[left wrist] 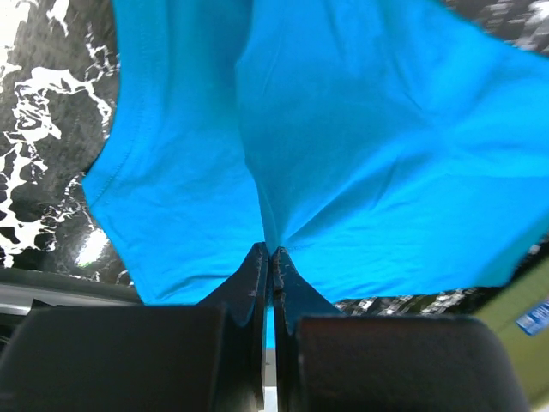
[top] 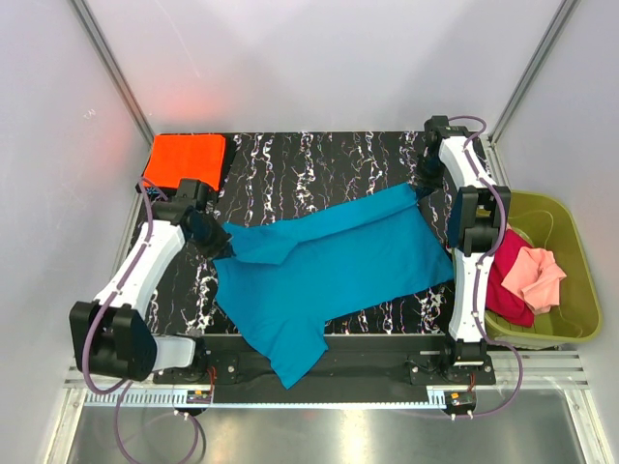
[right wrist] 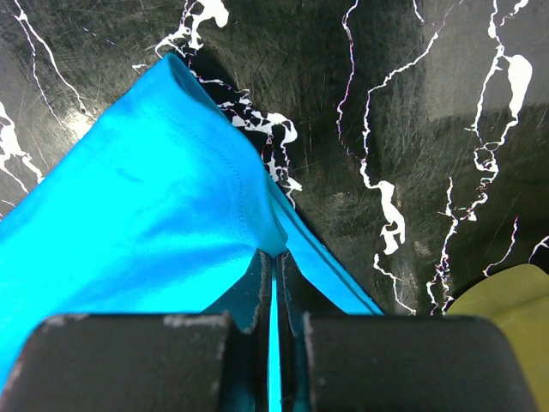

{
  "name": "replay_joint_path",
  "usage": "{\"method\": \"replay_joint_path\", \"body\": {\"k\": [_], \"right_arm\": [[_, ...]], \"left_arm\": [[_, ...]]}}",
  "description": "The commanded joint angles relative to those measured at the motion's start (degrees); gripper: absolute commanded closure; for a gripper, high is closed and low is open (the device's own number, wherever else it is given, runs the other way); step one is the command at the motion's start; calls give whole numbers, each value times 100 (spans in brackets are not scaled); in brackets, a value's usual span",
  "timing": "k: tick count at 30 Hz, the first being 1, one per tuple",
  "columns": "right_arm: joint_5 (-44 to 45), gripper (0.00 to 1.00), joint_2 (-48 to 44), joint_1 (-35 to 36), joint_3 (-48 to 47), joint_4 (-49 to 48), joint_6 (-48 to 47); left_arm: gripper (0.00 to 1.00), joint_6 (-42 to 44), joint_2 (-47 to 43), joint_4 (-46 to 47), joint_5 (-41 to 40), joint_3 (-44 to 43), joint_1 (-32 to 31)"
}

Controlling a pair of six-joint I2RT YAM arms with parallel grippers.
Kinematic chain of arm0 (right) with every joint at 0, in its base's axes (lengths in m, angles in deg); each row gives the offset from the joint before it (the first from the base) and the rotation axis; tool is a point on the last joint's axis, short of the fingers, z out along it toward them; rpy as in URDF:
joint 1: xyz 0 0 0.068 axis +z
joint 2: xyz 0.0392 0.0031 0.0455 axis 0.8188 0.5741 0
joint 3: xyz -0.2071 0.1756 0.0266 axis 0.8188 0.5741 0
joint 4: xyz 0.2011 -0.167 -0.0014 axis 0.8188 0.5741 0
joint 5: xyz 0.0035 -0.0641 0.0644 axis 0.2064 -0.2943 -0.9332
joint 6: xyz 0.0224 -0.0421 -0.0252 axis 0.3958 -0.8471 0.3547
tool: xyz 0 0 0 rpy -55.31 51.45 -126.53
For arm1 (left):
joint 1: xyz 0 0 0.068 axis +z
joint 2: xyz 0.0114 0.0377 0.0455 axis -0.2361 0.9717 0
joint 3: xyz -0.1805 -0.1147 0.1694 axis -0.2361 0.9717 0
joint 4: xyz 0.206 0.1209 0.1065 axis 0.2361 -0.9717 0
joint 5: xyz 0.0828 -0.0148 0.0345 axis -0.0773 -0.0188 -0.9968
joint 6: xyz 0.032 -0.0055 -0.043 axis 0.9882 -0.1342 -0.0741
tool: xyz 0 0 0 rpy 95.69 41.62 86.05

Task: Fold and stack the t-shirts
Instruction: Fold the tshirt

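Holding teal-blue t-shirt [top: 329, 261] spread between left gripper [left wrist: 270, 253] and right gripper [right wrist: 274, 256].
Clamping its edges in both jaw pairs, folded orange t-shirt [top: 187, 157] beyond its left side.

The desk [top: 387, 155] was a black slab veined with white, like marble. A teal-blue t-shirt [top: 329, 261] lay spread across most of its middle, slantwise from the far right towards the near left, creased along its far side, with one end running out over the desk's near edge. An orange t-shirt [top: 186, 157] sat folded into a neat square on the far left corner. The olive-green bin [top: 580, 290] seemed to stand just beside the right edge rather than on the desk.
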Motion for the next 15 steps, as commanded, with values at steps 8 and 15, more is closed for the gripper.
{"method": "replay_joint_path", "body": {"k": [8,15], "right_arm": [[111,97,-297,52,268,-117,28],[208,87,72,61,233,-74,-42]], "left_arm": [[100,-1,270,275,-366,463,30],[100,166,473,380,-279,436,30]]}}
